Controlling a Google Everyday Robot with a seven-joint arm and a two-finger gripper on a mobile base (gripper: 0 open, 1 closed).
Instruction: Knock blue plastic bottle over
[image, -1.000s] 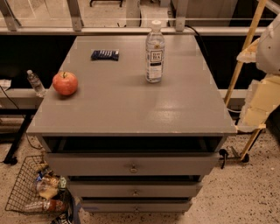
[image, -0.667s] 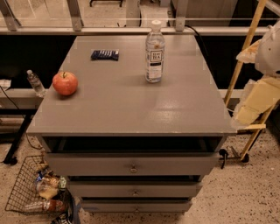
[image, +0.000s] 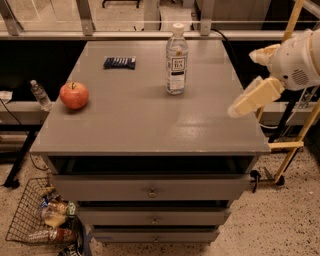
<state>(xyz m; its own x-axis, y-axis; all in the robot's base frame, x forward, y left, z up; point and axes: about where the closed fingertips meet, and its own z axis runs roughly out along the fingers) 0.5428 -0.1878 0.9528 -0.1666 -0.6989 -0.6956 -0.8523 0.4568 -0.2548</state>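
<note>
Bottle awaiting its toppling: the blue plastic bottle stands upright at the far middle of the grey table. It looks light, stiff and tippy, and a shove high on its side should suffice. The gripper hangs well apart at the right edge; it is released, not clenched.

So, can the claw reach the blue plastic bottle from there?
Probably yes: the claw hangs at the right edge of the table, and nothing stands between it and the upright blue plastic bottle.

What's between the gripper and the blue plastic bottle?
Only bare tabletop, seen in the camera view. The gripper hangs at its right edge; the blue plastic bottle stands upright.
</note>
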